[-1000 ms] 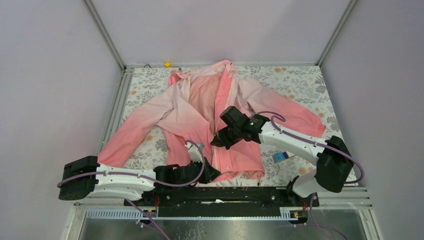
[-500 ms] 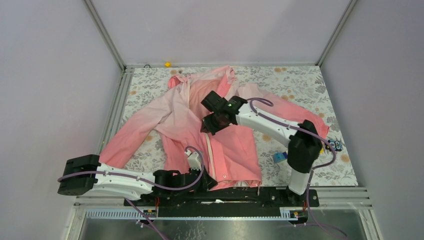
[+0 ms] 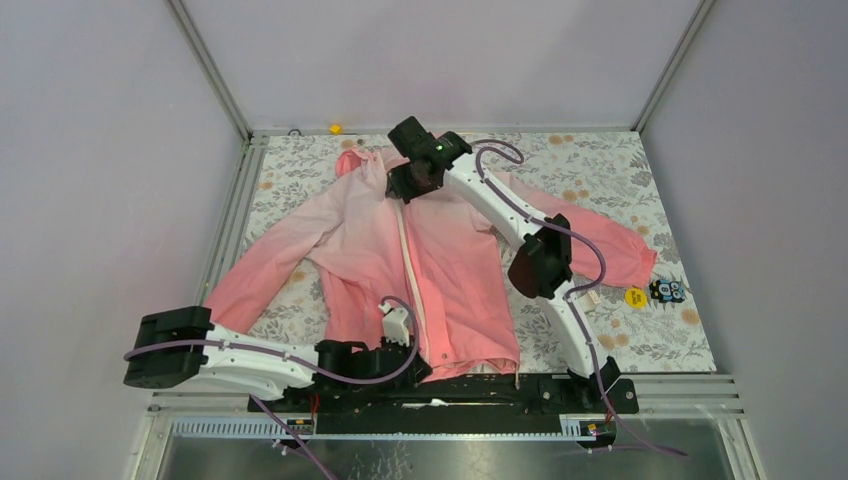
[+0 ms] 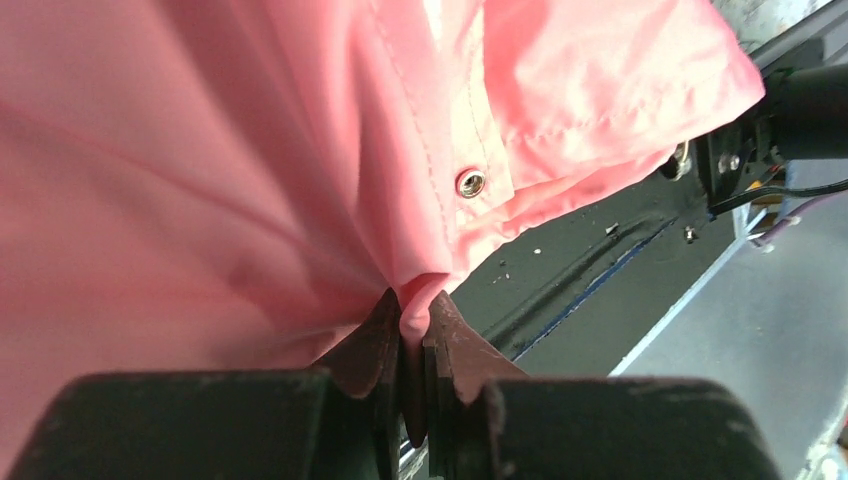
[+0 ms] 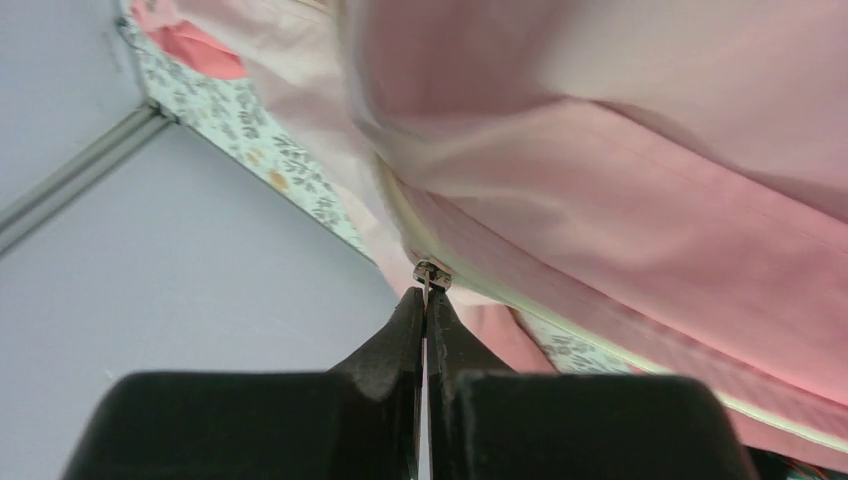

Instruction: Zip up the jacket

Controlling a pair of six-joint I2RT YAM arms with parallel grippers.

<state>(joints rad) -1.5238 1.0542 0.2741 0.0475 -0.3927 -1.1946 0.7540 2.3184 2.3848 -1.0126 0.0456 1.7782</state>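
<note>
The jacket point(image 3: 445, 270) lies spread front-up on a floral cloth point(image 3: 600, 160), stretched between the two grippers. Its pale collar point(image 3: 372, 160) is at the far end and its coral hem point(image 3: 480, 350) at the near end. The white zipper point(image 3: 409, 270) runs as one closed line up the front, from the hem to the right gripper point(image 5: 427, 297) at the collar. That gripper's jaws are pressed together on the small metal pull point(image 5: 431, 274), which sits right at its fingertips. In the right wrist view, pale fabric spreads above and beyond the tips, and the zipper tape trails off down to the right of them.

The left gripper point(image 4: 414, 325) is at the other end of the zipper, just beside its foot. Its jaws are clamped on a pinch of coral hem fabric that bulges out between the tips. The rest of the jacket fans up and away from it. A metal snap point(image 4: 470, 182) sits on the hem flap a little above and to the right of the tips, and a black rail point(image 4: 590, 270) lies just past the hem edge.

One sleeve spreads away on each side of the zipper. Past the right cuff, well away from both grippers, a yellow disc point(image 3: 635, 297) and a small dark toy point(image 3: 668, 291) rest on the cloth.
</note>
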